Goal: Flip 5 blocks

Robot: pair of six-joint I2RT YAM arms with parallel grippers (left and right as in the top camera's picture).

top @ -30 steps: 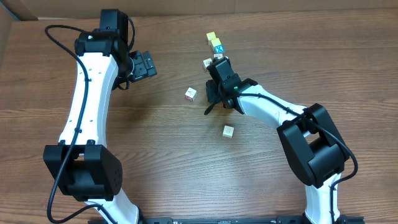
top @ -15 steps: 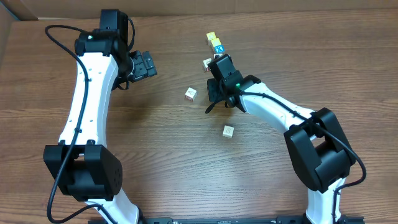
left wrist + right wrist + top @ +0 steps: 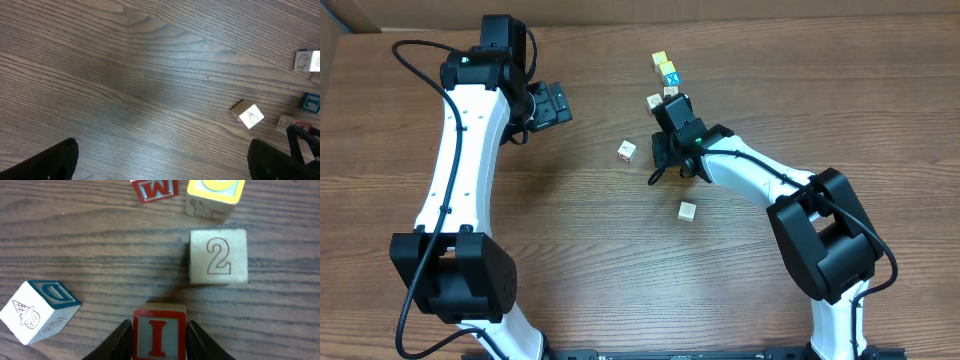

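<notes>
**Right arm.** The right gripper (image 3: 159, 328) is at the far cluster of blocks. Its jaws are narrow and pressed against both sides of the I block (image 3: 159, 337). The block appears to sit on the table (image 3: 100, 255) with its red letter facing the wrist camera. Over the last second the right arm swings slightly outward and comes back. The gripper ends where it began. This reads as a re-seating of the grip, not a lift.

**Blocks.** None has changed place. The 2 block (image 3: 218, 256) lies just beyond the I block, apart from it. The two loose blocks nearer the table centre (image 3: 626, 151) (image 3: 688, 211) lie where they were.

**Left arm.** The left gripper (image 3: 552, 103) has not moved. Its jaws are wide and hold nothing, well apart from every block.

**Effect on the task.** The I block is gripped but not yet turned. The next move calls for a lift and a roll of the wrist. How many blocks are already flipped cannot be told.
</notes>
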